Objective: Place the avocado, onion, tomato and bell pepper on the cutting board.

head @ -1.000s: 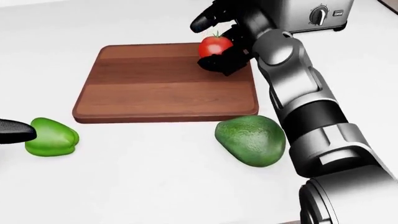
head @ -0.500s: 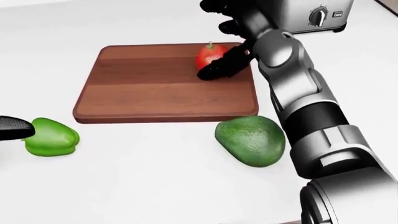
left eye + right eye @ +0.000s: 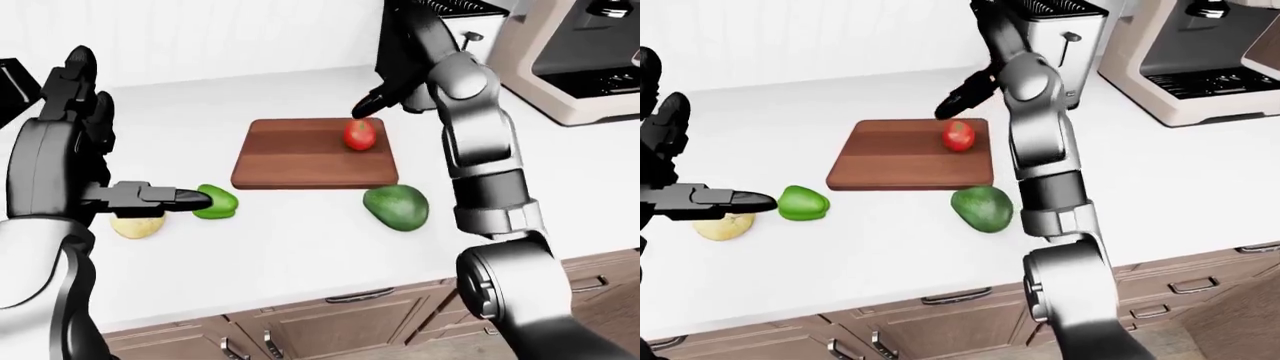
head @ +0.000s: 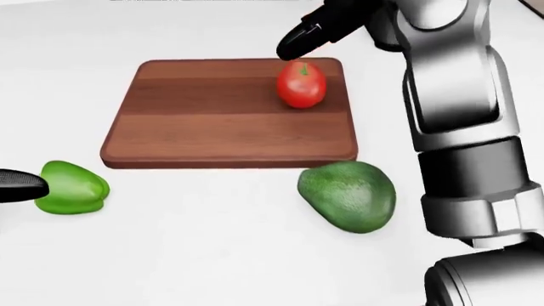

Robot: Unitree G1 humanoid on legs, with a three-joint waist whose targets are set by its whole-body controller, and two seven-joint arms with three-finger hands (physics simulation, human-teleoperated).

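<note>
We have just let go of the tomato (image 4: pixel 301 84): a second ago our right hand (image 4: pixel 321 29) had its fingers wrapped around it above the far right corner of the cutting board (image 4: pixel 212 121), and now the tomato stands on the board by itself, upright, with the hand lifted clear toward the top of the head view. The right fingers (image 4: pixel 298 39) are spread and hold nothing; one dark fingertip hangs just above the tomato without touching it.

That settles one of the four items, as we judge it. The other three lie on the white bench (image 4: pixel 212 242), off the board. The avocado (image 4: pixel 349 194) sits just below the board's lower right corner, near our right arm. The bell pepper (image 4: pixel 72 187) lies below the board's lower left corner, and the onion (image 3: pixel 138 224) rests further left, seen only in the eye views.

Our left hand (image 3: pixel 150 196) hovers low with its fingers stretched out flat and open, one tip right beside the pepper and above the onion, gripping neither. The avocado looks the natural next pick for the free right hand, the pepper for the left.
</note>
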